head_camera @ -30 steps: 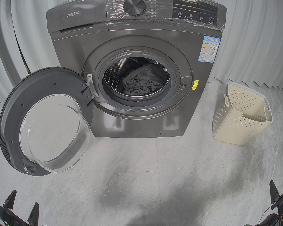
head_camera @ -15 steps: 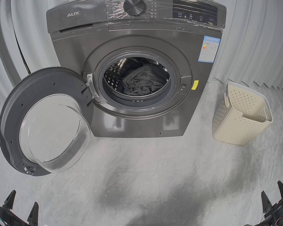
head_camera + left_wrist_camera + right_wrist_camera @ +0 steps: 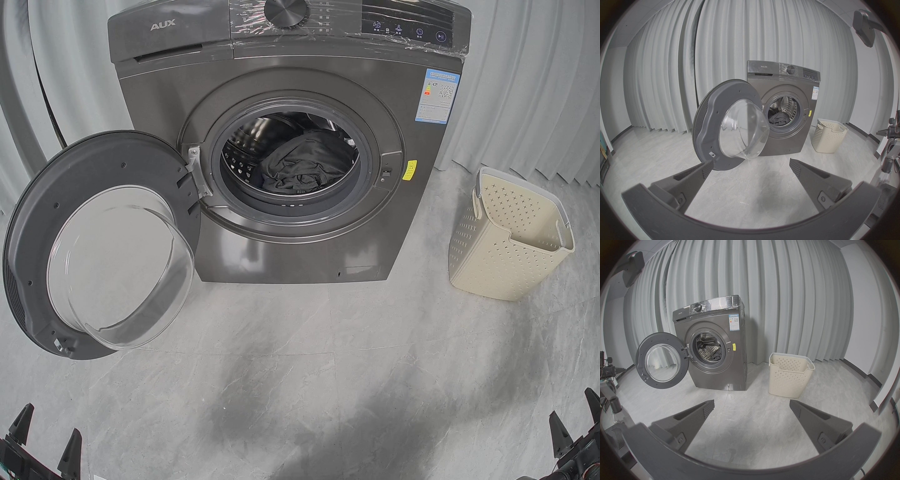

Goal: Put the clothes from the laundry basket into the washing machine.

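Dark grey clothes [image 3: 306, 164] lie bunched inside the drum of the washing machine [image 3: 400, 206]. Its round door [image 3: 103, 244] stands swung wide open on the robot's left, glass bowl facing outward. The cream perforated laundry basket [image 3: 487, 262] stands upright on the grey tiled floor [image 3: 325, 362], near the machine's right side and not touching it. Left end effector [image 3: 750, 162]: fingers apart, high over the floor. Right end effector [image 3: 750, 402]: fingers likewise apart, well short of the basket.
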### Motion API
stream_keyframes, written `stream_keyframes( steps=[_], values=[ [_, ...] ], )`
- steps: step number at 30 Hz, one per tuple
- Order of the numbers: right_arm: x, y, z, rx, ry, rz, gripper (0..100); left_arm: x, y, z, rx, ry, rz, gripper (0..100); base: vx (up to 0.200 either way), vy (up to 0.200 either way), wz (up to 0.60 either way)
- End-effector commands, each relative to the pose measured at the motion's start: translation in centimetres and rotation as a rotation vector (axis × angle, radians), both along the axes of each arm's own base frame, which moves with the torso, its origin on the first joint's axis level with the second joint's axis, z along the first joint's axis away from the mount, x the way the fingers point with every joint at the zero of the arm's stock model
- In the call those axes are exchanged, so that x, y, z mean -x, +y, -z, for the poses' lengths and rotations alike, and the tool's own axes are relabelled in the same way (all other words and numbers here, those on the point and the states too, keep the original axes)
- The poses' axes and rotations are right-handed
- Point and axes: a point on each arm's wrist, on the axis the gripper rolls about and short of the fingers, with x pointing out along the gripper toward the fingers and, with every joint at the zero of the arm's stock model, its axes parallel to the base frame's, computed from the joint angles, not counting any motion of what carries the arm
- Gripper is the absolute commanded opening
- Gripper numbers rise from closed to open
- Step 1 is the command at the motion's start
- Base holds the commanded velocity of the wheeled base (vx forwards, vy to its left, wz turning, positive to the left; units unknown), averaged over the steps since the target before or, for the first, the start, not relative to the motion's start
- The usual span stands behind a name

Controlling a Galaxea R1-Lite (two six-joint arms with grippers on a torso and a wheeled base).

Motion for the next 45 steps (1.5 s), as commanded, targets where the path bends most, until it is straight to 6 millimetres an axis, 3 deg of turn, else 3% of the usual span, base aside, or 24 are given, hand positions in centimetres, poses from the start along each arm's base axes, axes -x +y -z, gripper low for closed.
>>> stream_keyframes(
  steps=[1, 13, 25, 34, 41, 45],
  values=[
    [0.09, 0.00, 0.04, 0.000, -0.010, 0.000, 100, -0.03, 0.00, 0.47, 0.001, 0.004, 0.000, 100, 0.000, 0.200, 0.00],
    [0.09, 0.00, 0.04, 0.000, -0.010, 0.000, 100, -0.03, 0.00, 0.47, 0.007, 0.004, 0.000, 100, 0.000, 0.200, 0.00],
    [0.09, 0.00, 0.04, 0.000, -0.010, 0.000, 100, -0.03, 0.01, 0.47, 0.012, 0.004, -0.003, 100, 0.000, 0.000, 0.00],
    [0.09, 0.00, 0.04, 0.000, -0.010, 0.000, 100, -0.03, 0.02, 0.48, 0.022, 0.006, -0.002, 100, 0.000, 0.200, 0.00],
    [0.08, 0.01, 0.04, 0.002, -0.009, 0.003, 100, -0.03, 0.01, 0.48, 0.024, 0.006, -0.003, 100, 0.000, 0.000, 0.00],
    [0.08, 0.00, 0.04, 0.001, -0.009, 0.008, 100, -0.03, 0.01, 0.47, 0.024, 0.004, -0.003, 100, 0.000, 0.000, 0.60]
  ],
)
